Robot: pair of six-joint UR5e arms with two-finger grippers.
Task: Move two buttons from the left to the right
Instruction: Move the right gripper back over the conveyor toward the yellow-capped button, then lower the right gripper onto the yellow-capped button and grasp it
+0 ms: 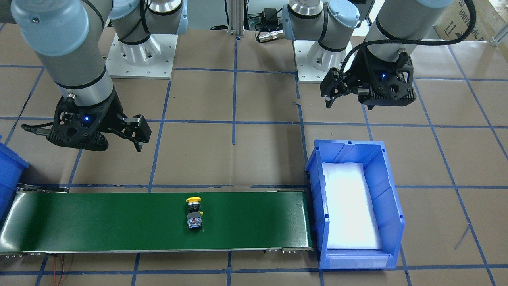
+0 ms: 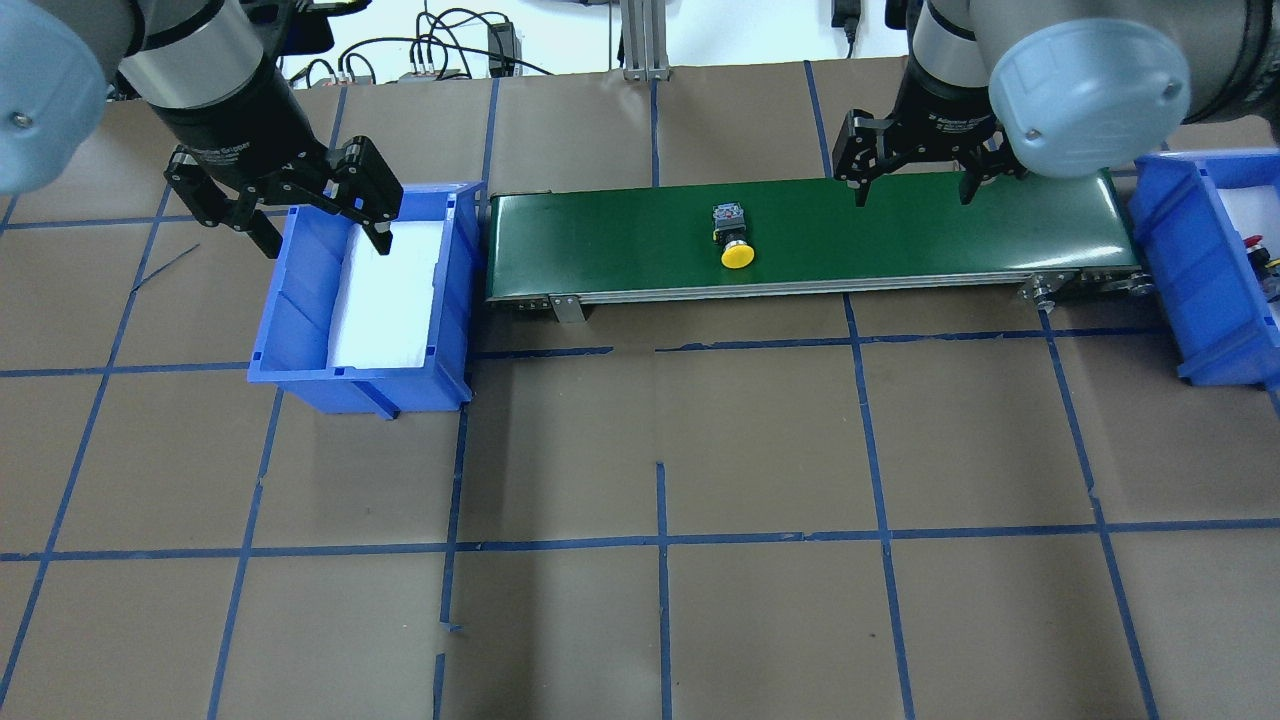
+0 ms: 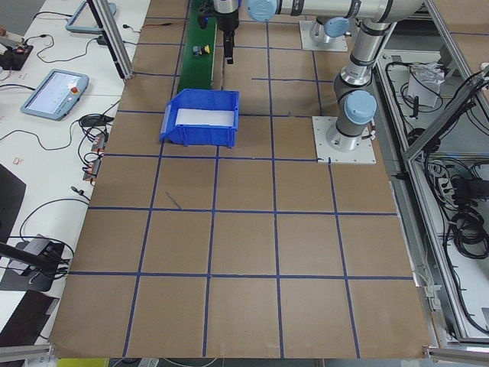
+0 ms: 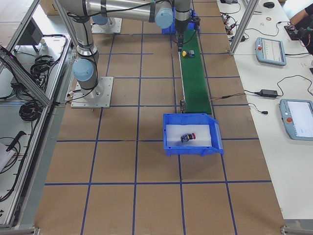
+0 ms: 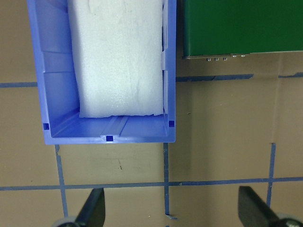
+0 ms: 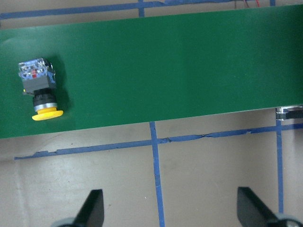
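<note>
A yellow button (image 2: 733, 240) lies on its side in the middle of the green conveyor belt (image 2: 900, 230), cap toward the robot; the right wrist view has it at the far left (image 6: 40, 92). A red button (image 4: 188, 137) rests on the white foam in the right blue bin (image 4: 193, 150). My right gripper (image 2: 914, 195) hangs open above the belt, to the right of the yellow button, holding nothing. My left gripper (image 2: 320, 232) hovers open over the left blue bin (image 2: 300, 380), whose foam pad is bare.
The belt runs between the two bins on a brown table marked with blue tape lines. Both arm bases (image 1: 139, 51) stand behind the belt. Tablets and cables lie on side benches (image 3: 57, 92) beyond the table.
</note>
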